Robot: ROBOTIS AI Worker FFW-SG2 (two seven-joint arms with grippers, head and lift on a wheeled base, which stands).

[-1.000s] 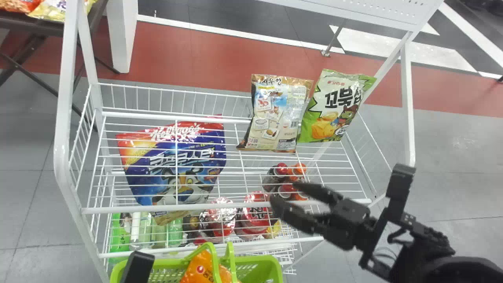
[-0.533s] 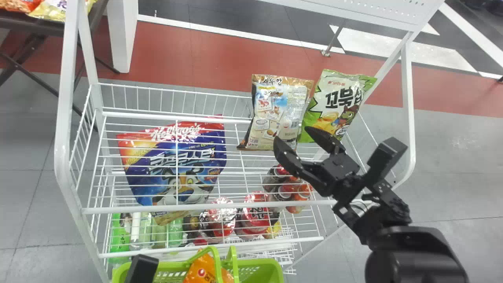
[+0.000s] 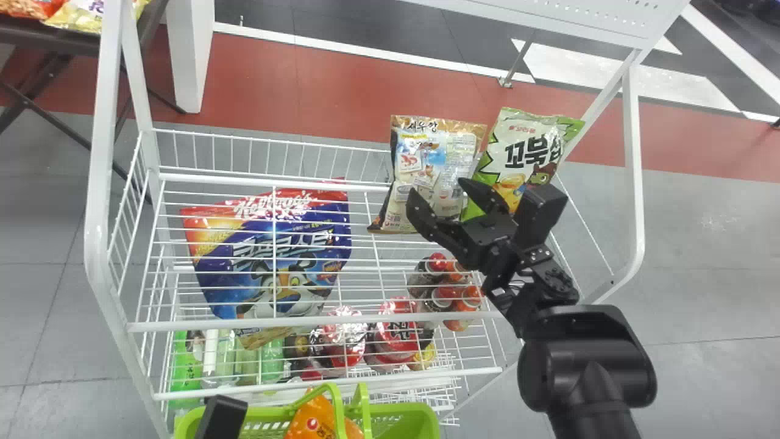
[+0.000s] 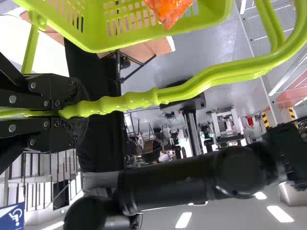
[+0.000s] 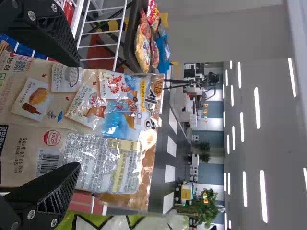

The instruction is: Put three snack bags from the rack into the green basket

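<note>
My right gripper (image 3: 440,191) is open in front of the brown snack bag (image 3: 436,155), which stands upright on the rack (image 3: 341,320). In the right wrist view the gripper (image 5: 74,113) has its fingers spread across the face of the brown bag (image 5: 103,117). The green snack bag (image 3: 521,140) stands just right of it, partly behind the gripper. My left gripper (image 3: 220,417) is parked at the bottom edge by the green basket (image 3: 402,417); the left wrist view has this gripper (image 4: 76,111) shut on the basket handle (image 4: 129,101). An orange bag (image 3: 314,417) lies in the basket.
A blue cereal bag (image 3: 268,256) lies on the rack's left. Several bottles (image 3: 442,296) and red-topped cups (image 3: 396,332) are on the level below. White rack posts (image 3: 634,164) rise at both sides. A dark table (image 3: 49,33) stands at the far left.
The right gripper has moved forward and slightly left, from over the bottles to the brown bag, fingers still apart. The left gripper and basket have barely shifted.
</note>
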